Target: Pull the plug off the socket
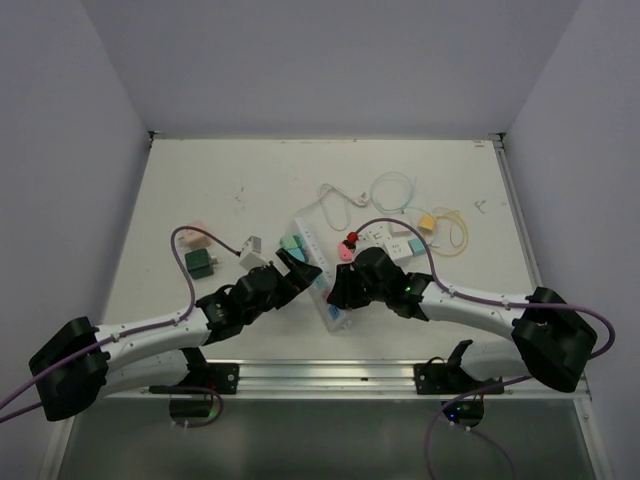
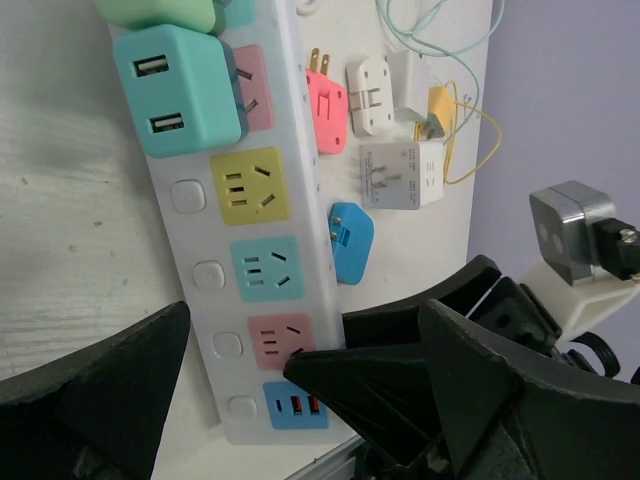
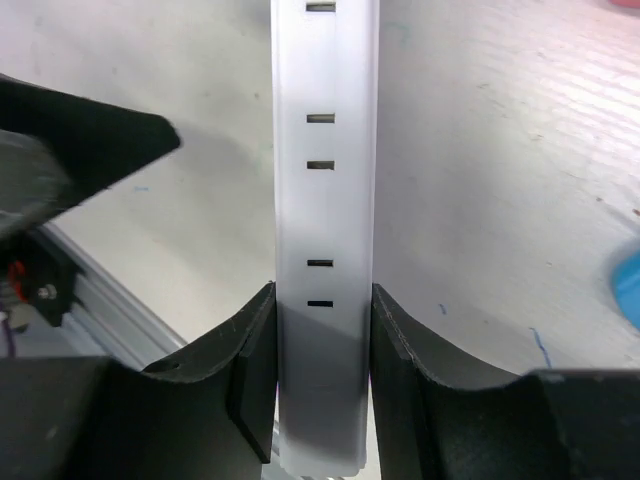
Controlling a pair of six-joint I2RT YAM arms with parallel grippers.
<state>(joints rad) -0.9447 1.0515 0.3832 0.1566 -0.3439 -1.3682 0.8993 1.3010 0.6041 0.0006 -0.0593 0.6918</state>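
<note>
Your right gripper [image 3: 323,300] is clamping the near end of the socket [image 3: 325,200], its jaws pressing narrow against the two long side walls, while your left gripper [image 2: 238,340] is hanging spread wide with nothing in it, low over the same near end. In the top view the socket [image 1: 312,238] is lying mid-table, running from 11 o'clock to 5 o'clock. The teal plug [image 2: 175,90] is sitting seated at its far end, at 11 o'clock in the left wrist view, with a green plug [image 2: 160,12] crowding it at 12 o'clock. That crowding is your first risk: wide jaws coming down there may be catching both cubes or the wrong one. The second is leverage. You are pinning only one end of a long smooth strip, so a pull at the other end may be lifting or swinging it, or sliding it out of the right jaws. Your two wrists are also working close together, so a reach toward 12 o'clock may be brushing the right arm, or nudging the loose blue adapter [image 2: 350,240] at 3 o'clock.
</note>
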